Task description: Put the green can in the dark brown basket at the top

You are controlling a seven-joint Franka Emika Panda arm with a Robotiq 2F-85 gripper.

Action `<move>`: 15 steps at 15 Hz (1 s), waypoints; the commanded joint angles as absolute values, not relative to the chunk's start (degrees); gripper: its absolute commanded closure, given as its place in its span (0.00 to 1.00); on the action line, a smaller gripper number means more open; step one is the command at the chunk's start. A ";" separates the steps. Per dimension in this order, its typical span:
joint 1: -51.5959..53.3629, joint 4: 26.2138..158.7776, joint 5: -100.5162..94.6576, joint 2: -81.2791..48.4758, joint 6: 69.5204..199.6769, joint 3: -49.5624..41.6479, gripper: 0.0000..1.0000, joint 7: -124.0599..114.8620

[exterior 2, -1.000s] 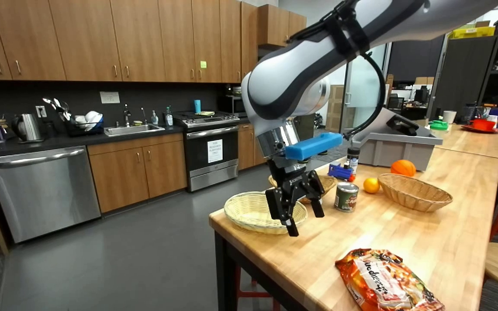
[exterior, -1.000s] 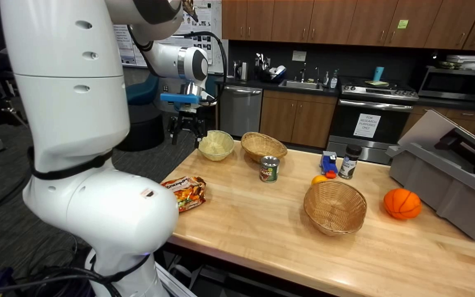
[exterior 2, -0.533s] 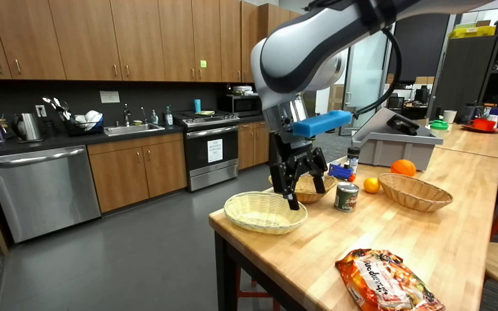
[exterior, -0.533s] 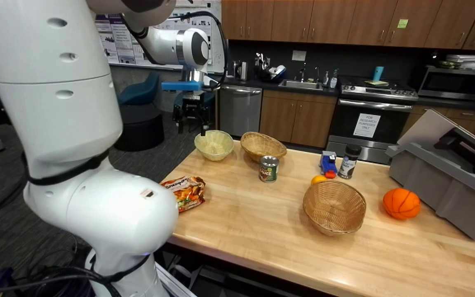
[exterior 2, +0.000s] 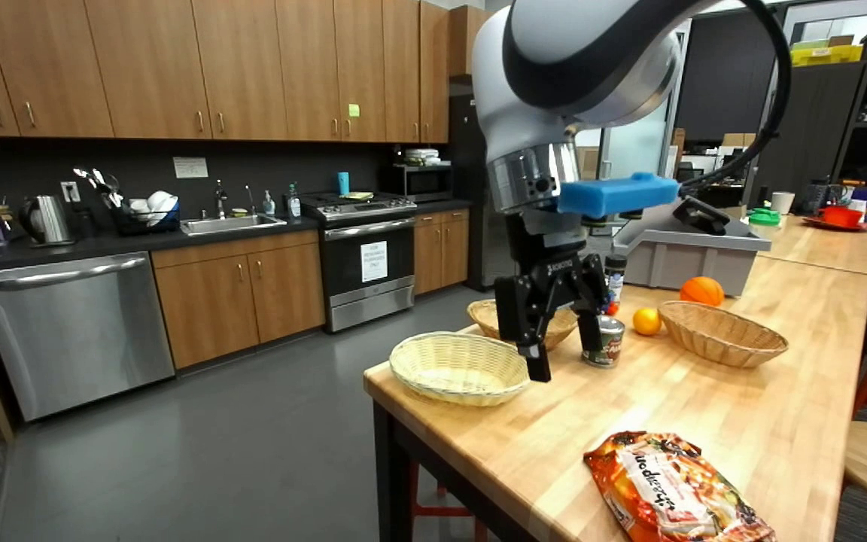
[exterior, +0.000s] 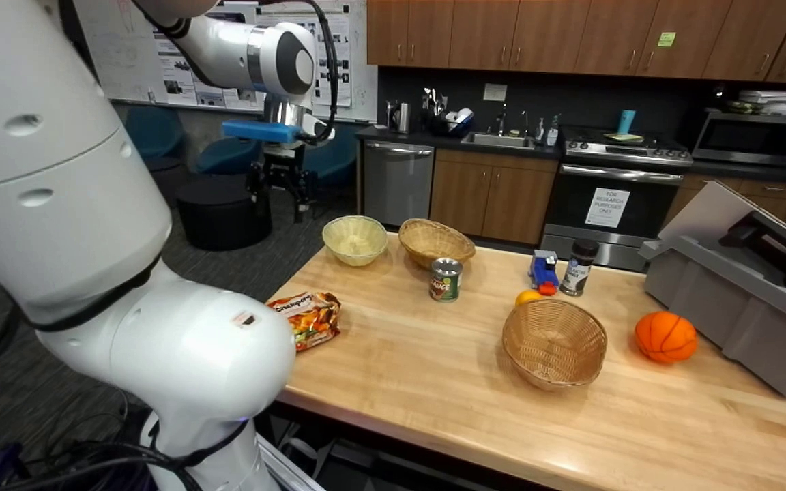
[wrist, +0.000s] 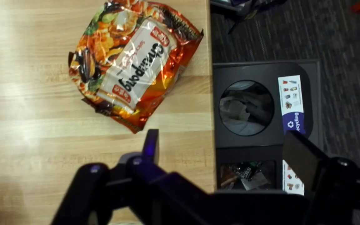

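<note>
The green can (exterior: 445, 280), with a silvery top, stands upright on the table. It also shows in an exterior view (exterior 2: 608, 345), partly hidden behind a gripper finger. The dark brown basket (exterior: 436, 242) lies right behind the can near the table's far edge; in an exterior view (exterior 2: 485, 315) my gripper covers part of it. My gripper (exterior: 278, 199) is open and empty, raised in the air off the table's end, well apart from the can. It also shows in an exterior view (exterior 2: 565, 357). In the wrist view its spread fingers (wrist: 222, 136) hold nothing.
A pale yellowish basket (exterior: 355, 240) stands beside the brown one. A noodle packet (wrist: 136, 62) lies near the table's end. A tan basket (exterior: 555, 344), orange ball (exterior: 666, 337), spice jar (exterior: 578, 267), blue toy (exterior: 543, 269) and grey bin (exterior: 741, 307) stand farther along.
My gripper first rose, then moved away from the baskets, leftward in an exterior view and rightward and nearer in an exterior view. It stayed open. The can and baskets have not moved.
</note>
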State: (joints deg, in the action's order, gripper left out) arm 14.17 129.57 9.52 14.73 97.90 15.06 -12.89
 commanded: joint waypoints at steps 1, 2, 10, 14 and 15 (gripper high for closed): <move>15.70 136.20 13.67 19.07 96.90 16.16 0.00 -12.27; 15.99 137.96 14.80 20.28 95.88 16.27 0.00 -12.30; 11.95 154.30 13.43 37.98 82.75 10.55 0.00 -9.53; 5.61 152.39 -1.10 41.99 79.81 4.19 0.00 -1.76; 4.18 150.74 -4.72 41.63 80.58 2.62 0.00 0.42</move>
State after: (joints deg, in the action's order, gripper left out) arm 7.96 153.19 2.86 39.29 81.12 6.32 -5.06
